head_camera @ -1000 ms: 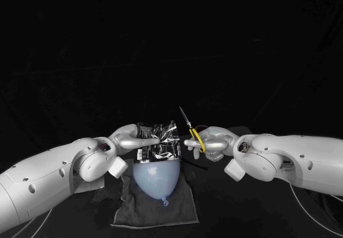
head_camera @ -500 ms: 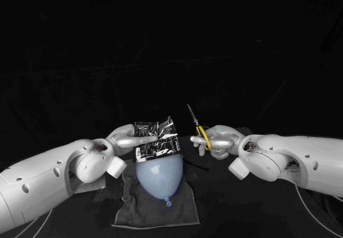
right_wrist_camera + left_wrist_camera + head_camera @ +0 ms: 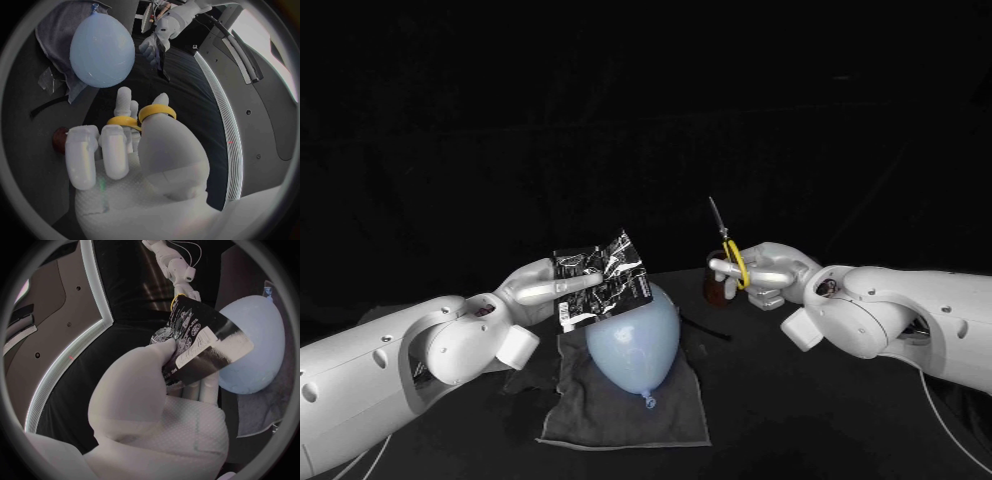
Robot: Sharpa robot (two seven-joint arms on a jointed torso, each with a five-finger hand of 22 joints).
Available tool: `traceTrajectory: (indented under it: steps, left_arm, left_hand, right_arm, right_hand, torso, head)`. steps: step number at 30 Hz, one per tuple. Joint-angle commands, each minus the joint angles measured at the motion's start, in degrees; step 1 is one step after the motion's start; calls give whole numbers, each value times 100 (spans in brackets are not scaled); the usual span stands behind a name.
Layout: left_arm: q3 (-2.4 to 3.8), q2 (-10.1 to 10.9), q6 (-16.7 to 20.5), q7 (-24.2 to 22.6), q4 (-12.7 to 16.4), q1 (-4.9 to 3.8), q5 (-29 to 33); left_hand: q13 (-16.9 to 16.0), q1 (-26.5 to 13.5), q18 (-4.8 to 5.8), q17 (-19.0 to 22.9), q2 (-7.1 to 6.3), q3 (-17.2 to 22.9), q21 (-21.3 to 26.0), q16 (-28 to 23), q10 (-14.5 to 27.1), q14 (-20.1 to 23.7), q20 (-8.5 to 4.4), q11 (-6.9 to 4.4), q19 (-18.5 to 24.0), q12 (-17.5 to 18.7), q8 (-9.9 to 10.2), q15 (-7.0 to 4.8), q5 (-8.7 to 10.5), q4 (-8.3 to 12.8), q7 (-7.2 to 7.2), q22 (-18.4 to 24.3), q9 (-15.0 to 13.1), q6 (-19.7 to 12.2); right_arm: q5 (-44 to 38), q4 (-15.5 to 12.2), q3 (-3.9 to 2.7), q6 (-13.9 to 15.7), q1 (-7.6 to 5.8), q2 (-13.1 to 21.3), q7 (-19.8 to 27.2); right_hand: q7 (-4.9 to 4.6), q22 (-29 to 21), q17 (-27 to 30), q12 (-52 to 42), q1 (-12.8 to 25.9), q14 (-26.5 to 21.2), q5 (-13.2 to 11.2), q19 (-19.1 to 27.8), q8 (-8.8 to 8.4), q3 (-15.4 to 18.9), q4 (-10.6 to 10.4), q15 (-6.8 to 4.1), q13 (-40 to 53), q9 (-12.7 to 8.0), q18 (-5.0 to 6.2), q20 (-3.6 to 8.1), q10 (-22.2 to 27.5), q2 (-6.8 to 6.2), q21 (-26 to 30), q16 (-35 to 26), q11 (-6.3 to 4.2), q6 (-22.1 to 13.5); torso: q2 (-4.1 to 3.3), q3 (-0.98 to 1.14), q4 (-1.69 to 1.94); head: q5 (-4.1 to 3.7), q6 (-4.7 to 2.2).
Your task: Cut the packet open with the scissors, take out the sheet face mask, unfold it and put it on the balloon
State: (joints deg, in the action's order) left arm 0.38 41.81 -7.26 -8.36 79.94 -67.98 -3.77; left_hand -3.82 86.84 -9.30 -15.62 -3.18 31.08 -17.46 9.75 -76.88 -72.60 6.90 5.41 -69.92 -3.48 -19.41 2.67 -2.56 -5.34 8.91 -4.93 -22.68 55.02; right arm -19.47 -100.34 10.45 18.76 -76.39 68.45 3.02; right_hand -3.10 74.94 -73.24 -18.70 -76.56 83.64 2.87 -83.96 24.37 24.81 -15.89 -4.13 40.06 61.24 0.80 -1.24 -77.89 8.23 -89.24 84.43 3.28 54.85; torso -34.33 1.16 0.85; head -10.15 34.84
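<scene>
Balloon (image 3: 635,345): pale blue, inflated, lying on its side on a grey cloth (image 3: 625,420) spread over the black table (image 3: 805,410), with its knotted neck turned toward the robot and its broad end away. Packet (image 3: 603,280): black foil with white print and a pale label strip, unopened as far as can be seen. It is held tilted in the air just over the balloon's broad end, one corner raised; whether its lower edge touches the balloon cannot be told. Left hand (image 3: 538,288): grasping the packet beside the balloon on the robot's left. The left wrist view shows the thumb pressed on the packet's printed face with the other fingers (image 3: 201,387) behind it. Scissors (image 3: 728,258): yellow handles and silver-grey blades that rise as one thin line, pointing up and away from the table, well apart from the packet on the balloon's other side. Right hand (image 3: 769,275): gripping the scissors, raised off the table to the robot's right of the balloon. The right wrist view shows the fingers (image 3: 115,150) passed through the yellow handle loops, the thumb in one loop. A small dark reddish item sits low by this hand, too unclear to name.
</scene>
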Motion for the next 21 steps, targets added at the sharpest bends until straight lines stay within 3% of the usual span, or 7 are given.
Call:
traceTrajectory:
  steps: [1,3,6,8,12,20,21]
  left_arm:
    - [-17,170,-395,-207,141,33,186]
    - [-62,346,-519,-176,239,54,139]
    - [-136,606,-678,-113,368,70,23]
    - [-189,745,-739,-75,432,75,-33]
    - [-321,977,-790,-25,501,107,-179]
    - [-437,1281,-717,42,513,380,-469]
    - [-450,1323,-706,59,514,427,-518]
  left_hand:
    - [-5,0,-95,-6,77,26,10,-39,5,4,20,-20,22,-14,-38,-22,-19,-13,33,7,-614,-7]
    - [-6,0,-95,-7,75,25,9,-39,5,3,19,-21,22,-14,-39,-23,-19,-11,32,7,-615,-7]
    - [-6,-1,-96,-8,74,25,9,-39,4,3,19,-21,21,-15,-39,-23,-19,-11,32,7,-616,-6]
    - [-7,-1,-97,-9,73,23,7,-38,1,0,18,-23,19,-17,-40,-24,-19,-8,31,6,-619,-4]
    - [-7,-1,-97,-9,73,23,7,-38,1,0,18,-23,19,-17,-40,-24,-19,-8,31,6,-619,-4]
    - [-9,-3,-99,-14,74,20,3,-36,-7,-7,17,-27,14,-21,-43,-28,-20,-3,26,5,-625,2]
    - [-9,-3,-99,-14,74,20,3,-36,-7,-7,17,-27,14,-21,-43,-28,-20,-3,26,5,-625,2]
  right_arm:
    - [74,68,1,-4,10,-1,130]
    - [87,122,4,-14,20,-2,131]
    - [115,205,8,-27,37,-17,135]
    - [126,251,10,-33,48,-37,138]
    - [147,339,12,-55,93,-95,147]
    - [166,418,13,-85,170,-195,163]
    - [166,424,13,-90,178,-207,165]
  right_hand:
    - [7,1473,-6,-16,-336,347,-7,-560,-36,173,-8,-77,7,7,-56,-2,-420,318,21,-11,-449,-33]
    - [4,1470,-1,-12,-333,345,-7,-556,-41,172,-11,-75,8,8,-54,-4,-413,320,29,-13,-446,-36]
    - [4,1470,-1,-12,-333,345,-7,-556,-41,172,-11,-75,8,8,-54,-4,-413,320,29,-13,-446,-36]
    - [4,1470,-1,-12,-333,345,-7,-556,-41,172,-11,-75,8,8,-54,-4,-413,320,29,-13,-446,-36]
    - [4,1470,-1,-12,-333,345,-7,-556,-41,172,-11,-75,8,8,-54,-4,-413,320,29,-13,-446,-36]
    - [2,1470,7,-9,-328,344,-7,-555,-46,171,-14,-72,10,11,-53,-7,-406,324,30,-16,-443,-39]
    - [2,1470,7,-9,-328,344,-7,-555,-46,171,-14,-72,10,11,-53,-7,-406,324,30,-16,-443,-39]
  torso:
    - [2,-37,21]
    - [11,-55,33]
    - [21,-74,51]
    - [29,-77,59]
    - [48,-86,71]
    - [82,-109,100]
    - [80,-106,99]
  head:
    - [112,98]
    - [210,203]
    - [301,302]
    - [422,412]
    - [578,519]
    - [849,771]
    - [865,779]
